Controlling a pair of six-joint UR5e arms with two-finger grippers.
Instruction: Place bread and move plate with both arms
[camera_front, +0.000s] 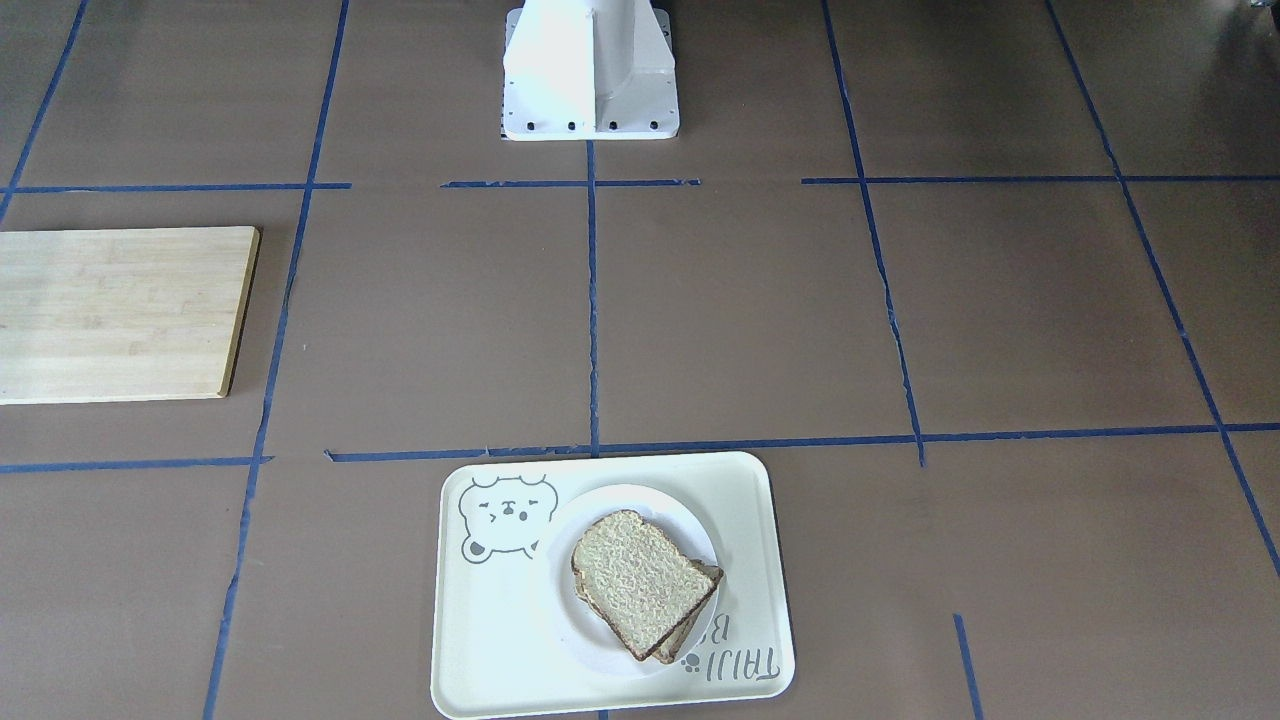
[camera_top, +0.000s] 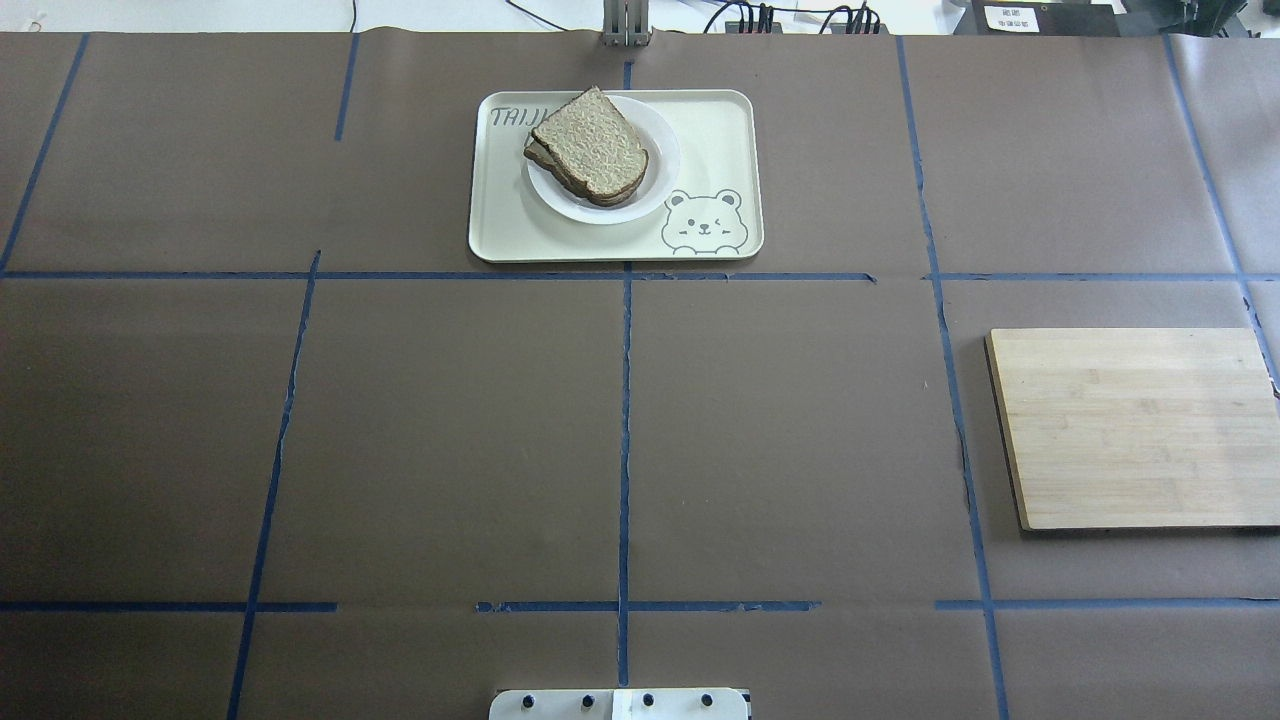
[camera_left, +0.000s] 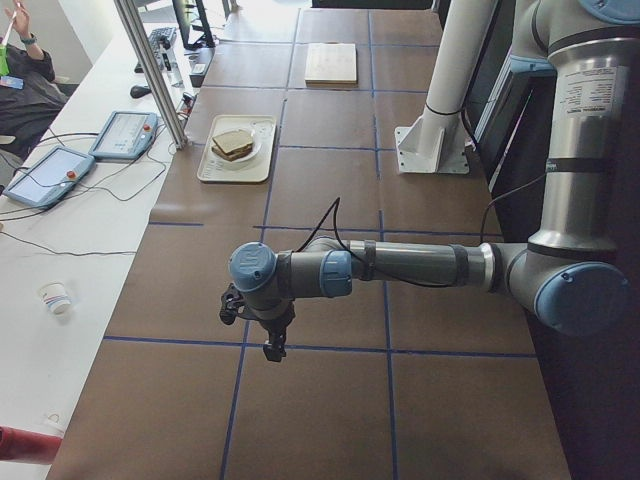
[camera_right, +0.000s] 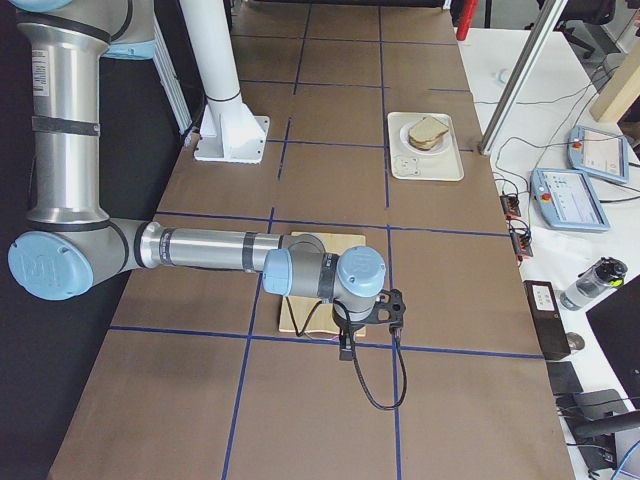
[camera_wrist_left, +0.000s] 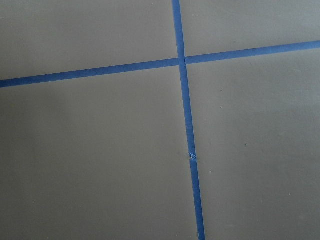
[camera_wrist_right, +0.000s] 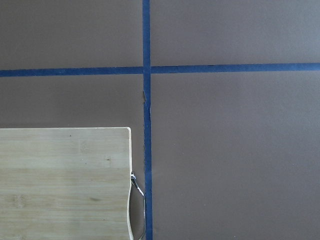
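The bread (camera_front: 640, 580) lies on top of another slice on the small white plate (camera_front: 588, 634), which sits on the cream bear tray (camera_front: 500, 620) at the table's far side; both show in the overhead view, bread (camera_top: 592, 148) and plate (camera_top: 662, 150). Neither arm shows in the overhead or front views. The left gripper (camera_left: 270, 345) hangs over bare table, far from the tray. The right gripper (camera_right: 345, 345) hangs by the wooden cutting board (camera_right: 305, 320). Both grippers are open. Neither wrist view shows its gripper's fingers.
The bare cutting board (camera_top: 1135, 430) lies on the robot's right; its corner and metal handle show in the right wrist view (camera_wrist_right: 65, 180). The white pedestal (camera_front: 590, 70) stands at the robot's edge. Blue tape lines cross the brown table. Tablets and cables lie beyond the far edge.
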